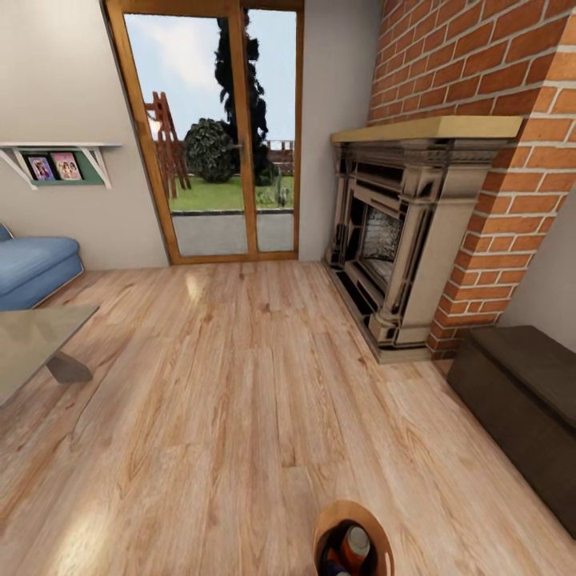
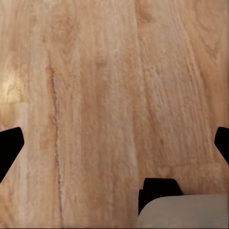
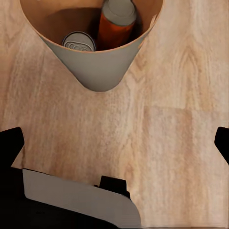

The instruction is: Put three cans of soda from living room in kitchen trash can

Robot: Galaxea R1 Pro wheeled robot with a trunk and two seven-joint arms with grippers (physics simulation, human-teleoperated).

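Around: fireplace [image 1: 400, 240], glass doors [image 1: 216, 136], sofa [image 1: 32, 268], wood floor [image 1: 224, 384].
Bin [image 3: 95, 71]: holds soda cans [image 3: 117, 24].
Grippers: both jaws spread apart, empty, above floor.

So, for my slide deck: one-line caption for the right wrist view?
Trash can on the wood floor, holding at least two soda cans.

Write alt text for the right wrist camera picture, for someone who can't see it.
A round beige bin stands on a wood floor, seen from above, with two soda cans inside: an orange can with a grey top, and a second can showing mostly its silver lid. The dark tips of the right gripper sit wide apart at the picture's edges.
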